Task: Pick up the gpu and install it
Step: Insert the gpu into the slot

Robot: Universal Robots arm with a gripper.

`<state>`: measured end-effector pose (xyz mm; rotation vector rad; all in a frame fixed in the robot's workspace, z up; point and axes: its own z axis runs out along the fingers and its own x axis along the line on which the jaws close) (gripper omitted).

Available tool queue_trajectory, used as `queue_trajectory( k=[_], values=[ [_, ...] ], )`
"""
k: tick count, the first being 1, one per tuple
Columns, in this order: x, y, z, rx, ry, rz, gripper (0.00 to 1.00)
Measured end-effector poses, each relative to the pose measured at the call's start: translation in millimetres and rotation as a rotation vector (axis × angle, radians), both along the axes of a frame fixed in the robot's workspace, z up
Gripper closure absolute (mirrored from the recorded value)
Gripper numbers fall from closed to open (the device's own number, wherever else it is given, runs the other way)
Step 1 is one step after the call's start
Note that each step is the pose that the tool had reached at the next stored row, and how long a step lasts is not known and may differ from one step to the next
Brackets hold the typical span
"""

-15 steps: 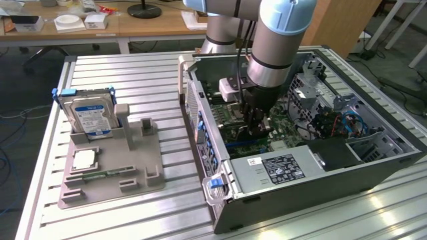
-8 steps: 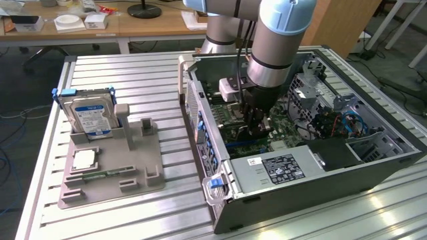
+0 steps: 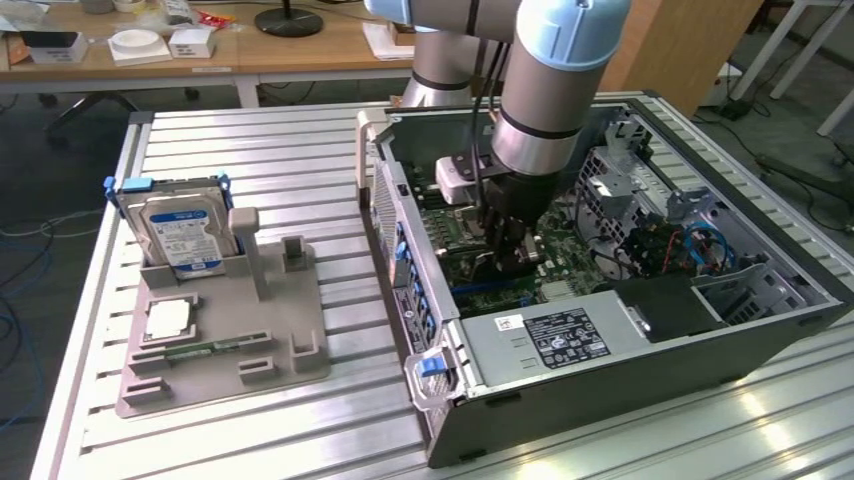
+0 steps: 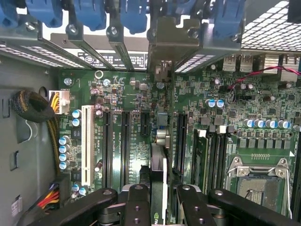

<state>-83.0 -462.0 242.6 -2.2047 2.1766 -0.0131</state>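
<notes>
Your arm reaches down into the open computer case [image 3: 747, 330], which lies on its side on the slatted worktop [image 3: 267, 150], and the gripper [image 3: 513, 262] sits low over the motherboard [image 3: 567, 262] near the middle of the case. Look at the wrist view and you see the gripper [image 4: 159, 200] with its two black fingers [image 4: 136, 207] drawn partly together on the gpu [image 4: 159, 165], a thin dark card seen edge-on between them. The card stands upright over the motherboard [image 4: 141, 94], running along the row of long black expansion slots [image 4: 124, 141], with its metal bracket end [image 4: 176, 40] up against the slotted rear wall of the case beneath the blue clips [image 4: 89, 14]. You cannot tell from either view whether the card's edge is fully down in its slot. A white slot [image 4: 86, 143] lies a few rows to one side of the card, and the empty processor socket [image 4: 258, 181] lies on the other side. At the exterior view's left, well apart from the case, a grey holder tray [image 3: 220, 345] on the worktop carries an upright hard drive [image 3: 180, 230] with a blue and white label, and a small green memory stick [image 3: 200, 350] lies flat on it.
</notes>
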Motion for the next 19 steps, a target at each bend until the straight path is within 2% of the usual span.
queue_trajectory(
  k=[12, 19],
  values=[
    [-0.4, 0.3, -3.6, 0.0001, 0.0000, 0.000, 0.73],
    [-0.4, 0.5, -2.7, -0.0035, 0.0000, 0.000, 0.73]
  ],
)
